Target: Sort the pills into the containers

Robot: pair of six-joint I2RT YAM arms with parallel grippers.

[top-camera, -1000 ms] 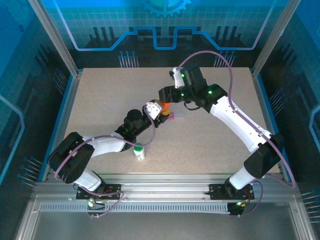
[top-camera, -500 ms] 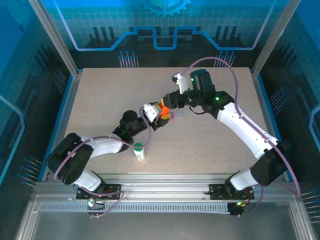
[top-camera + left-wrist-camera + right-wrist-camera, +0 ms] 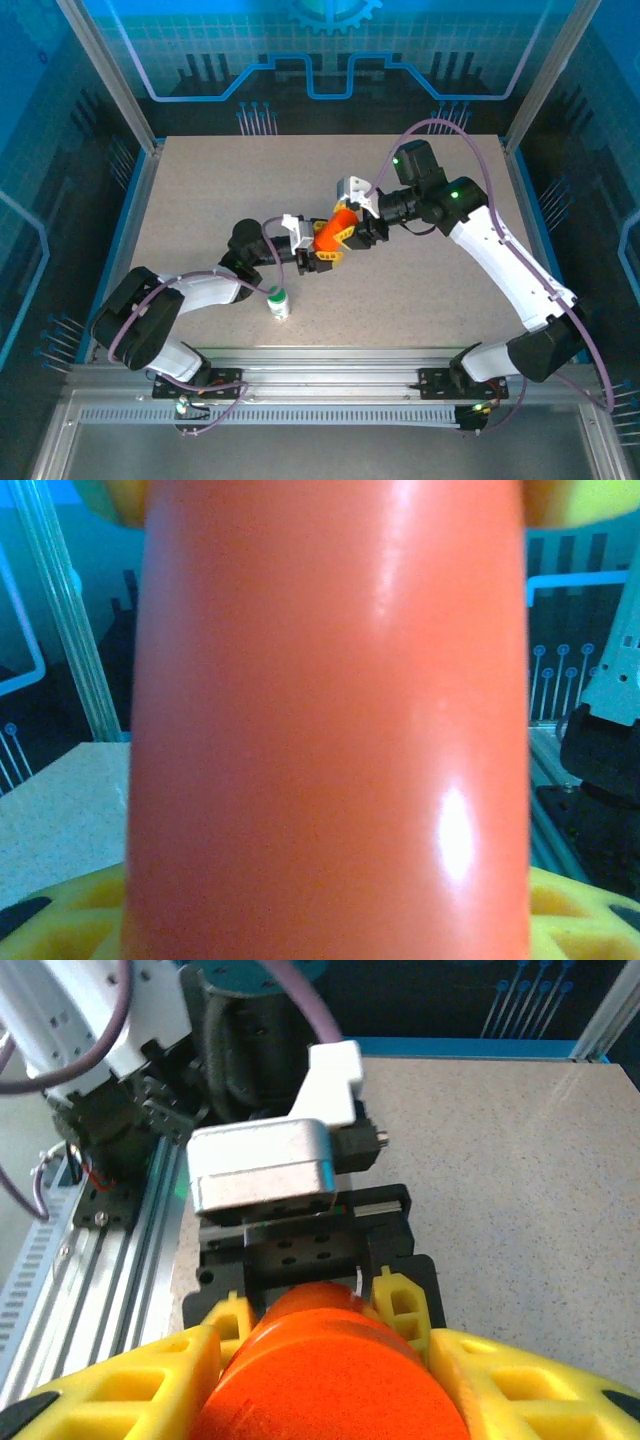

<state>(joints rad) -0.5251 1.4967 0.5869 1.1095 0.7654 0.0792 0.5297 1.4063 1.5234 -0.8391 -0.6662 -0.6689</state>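
Top external showed you the orange bottle point(image 3: 331, 233) lifted clear of the bench point(image 3: 200, 190) near its middle, caught between your two arms. Your left claw point(image 3: 322, 246) was clenched across the bottle's body. The left wrist view agreed, with orange wall running up the whole frame and yellow fingers point(image 3: 580, 915) at either side of its lower part. Your right claw point(image 3: 347, 224) met the bottle from the opposite side, so the bottle lay straight ahead of that claw, not off to a flank. From above, the bottle's long axis ran slantwise, one end toward the left arm and the near edge, the other toward the right arm and the far side. The right wrist view looked almost down that axis. A round orange end faced the lens, likely the cap end, with the right claw's own fingers close against it on both sides and the left claw holding the body just behind. Whether those right fingers were pressing or merely flanking the end, I could not tell. My judgement is that the coming move turned on this end-on line-up, left arm steadying, right arm working the end that pointed at it. Your white bottle with the green cap point(image 3: 279, 303) stood upright on the bench just beside the left arm, apart from the held bottle.
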